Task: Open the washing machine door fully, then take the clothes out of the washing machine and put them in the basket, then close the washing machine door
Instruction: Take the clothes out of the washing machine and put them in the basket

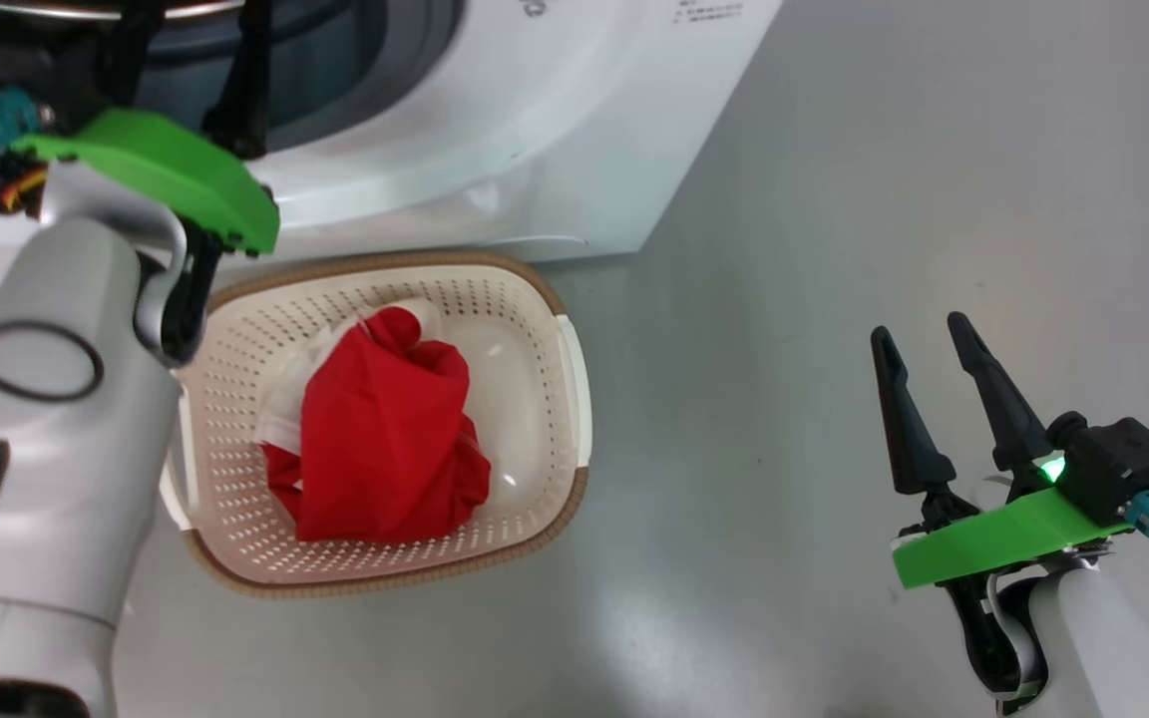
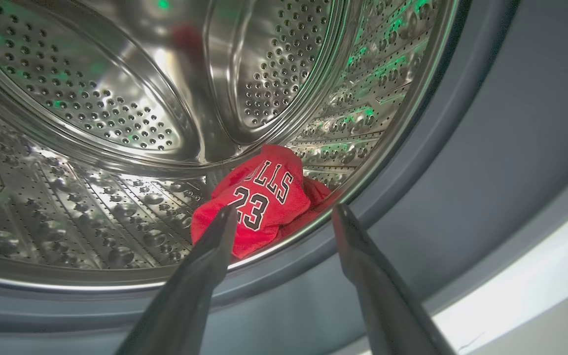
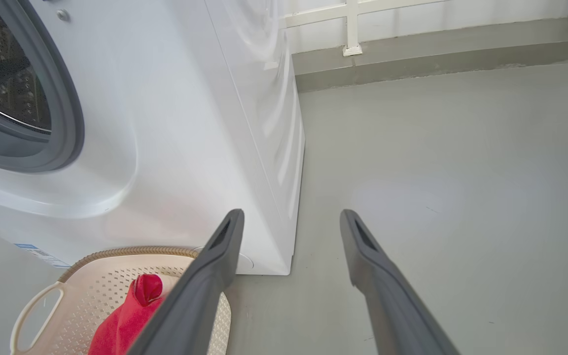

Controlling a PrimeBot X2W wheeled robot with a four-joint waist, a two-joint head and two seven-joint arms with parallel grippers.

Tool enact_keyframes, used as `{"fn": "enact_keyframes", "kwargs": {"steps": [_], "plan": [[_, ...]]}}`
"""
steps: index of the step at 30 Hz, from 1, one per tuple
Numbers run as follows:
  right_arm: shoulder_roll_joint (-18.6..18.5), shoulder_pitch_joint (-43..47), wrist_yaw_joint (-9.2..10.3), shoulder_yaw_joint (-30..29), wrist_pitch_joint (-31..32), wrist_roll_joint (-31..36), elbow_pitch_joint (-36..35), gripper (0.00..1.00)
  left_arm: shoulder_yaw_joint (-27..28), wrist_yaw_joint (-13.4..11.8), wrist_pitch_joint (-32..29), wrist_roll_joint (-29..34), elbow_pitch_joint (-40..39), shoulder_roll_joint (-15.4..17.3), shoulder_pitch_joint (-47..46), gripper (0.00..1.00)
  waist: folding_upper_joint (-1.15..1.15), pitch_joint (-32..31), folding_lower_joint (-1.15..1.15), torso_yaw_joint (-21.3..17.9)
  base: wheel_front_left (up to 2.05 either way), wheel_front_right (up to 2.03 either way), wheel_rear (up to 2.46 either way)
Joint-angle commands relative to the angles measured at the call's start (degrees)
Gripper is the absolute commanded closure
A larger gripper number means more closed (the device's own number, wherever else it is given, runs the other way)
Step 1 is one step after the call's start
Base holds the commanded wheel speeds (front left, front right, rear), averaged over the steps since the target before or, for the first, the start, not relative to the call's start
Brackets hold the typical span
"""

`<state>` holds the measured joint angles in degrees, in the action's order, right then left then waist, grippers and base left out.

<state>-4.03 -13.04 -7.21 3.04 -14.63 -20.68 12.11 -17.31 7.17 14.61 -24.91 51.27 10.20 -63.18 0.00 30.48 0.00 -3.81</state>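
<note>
step: we were unloading; red bundle (image 1: 385,439) in basket (image 1: 545,289), jersey (image 2: 259,197) lay in drum (image 2: 91,98)
left gripper (image 2: 284,209): spread, empty, at drum mouth
right gripper (image 1: 919,327): spread, empty
next, we judged: reach deeper, pinch jersey

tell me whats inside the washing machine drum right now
One bundled red jersey marked 23 lies low in the steel drum near its front rim, ahead of the open left gripper. Whatever lies beneath the bundle is covered.
</note>
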Motion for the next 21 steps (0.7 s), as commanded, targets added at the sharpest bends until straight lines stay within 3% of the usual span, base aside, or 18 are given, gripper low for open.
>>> {"fn": "enact_keyframes", "kwargs": {"steps": [1, 21], "plan": [[0.0, -0.3, -0.28, 1.6, -0.4, -0.3, -1.4, 0.0, -0.3, 0.3, -0.1, -1.3, 0.2, 2.8, -2.3, 0.0, 0.0, 2.1, 0.0, -1.5, 0.0, 0.0, 0.0], [0.7, -2.6, -0.28, 4.9, -0.4, -0.8, -1.7, 0.0, -17.2, 0.3, -1.3, -16.3, 8.4, 9.7, -14.8, 0.0, 0.0, 7.0, 0.0, -5.7, 0.0, 0.0, 0.0]]}}
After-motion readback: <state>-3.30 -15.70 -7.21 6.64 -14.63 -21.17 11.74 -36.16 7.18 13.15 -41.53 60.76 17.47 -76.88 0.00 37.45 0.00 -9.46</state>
